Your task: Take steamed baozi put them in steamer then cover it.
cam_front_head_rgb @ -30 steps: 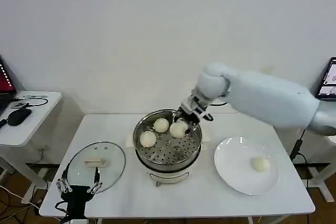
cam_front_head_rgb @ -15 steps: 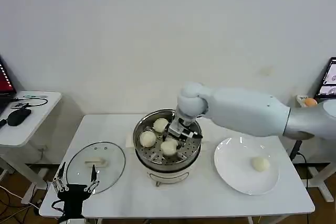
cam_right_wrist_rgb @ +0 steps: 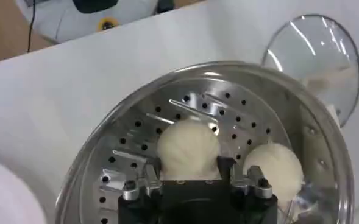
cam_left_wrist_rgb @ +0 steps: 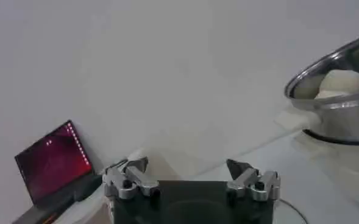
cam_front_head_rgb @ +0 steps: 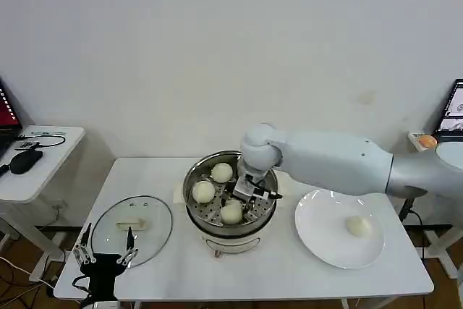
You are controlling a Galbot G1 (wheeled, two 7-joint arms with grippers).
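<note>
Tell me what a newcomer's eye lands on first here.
The right gripper sits down inside the shiny steamer at the table's middle, its fingers around a baozi on the perforated tray. One last bun lies alone on the white plate to the robot's right.

The steamer (cam_front_head_rgb: 230, 193) is shiny polished metal with a perforated tray; the baozi (cam_right_wrist_rgb: 188, 149) look matt and smooth. The cover (cam_front_head_rgb: 134, 227) beside it is clear glossy glass.

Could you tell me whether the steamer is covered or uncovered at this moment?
Uncovered. The cover lies flat on the table beside the steamer, whose baozi sit exposed.
</note>
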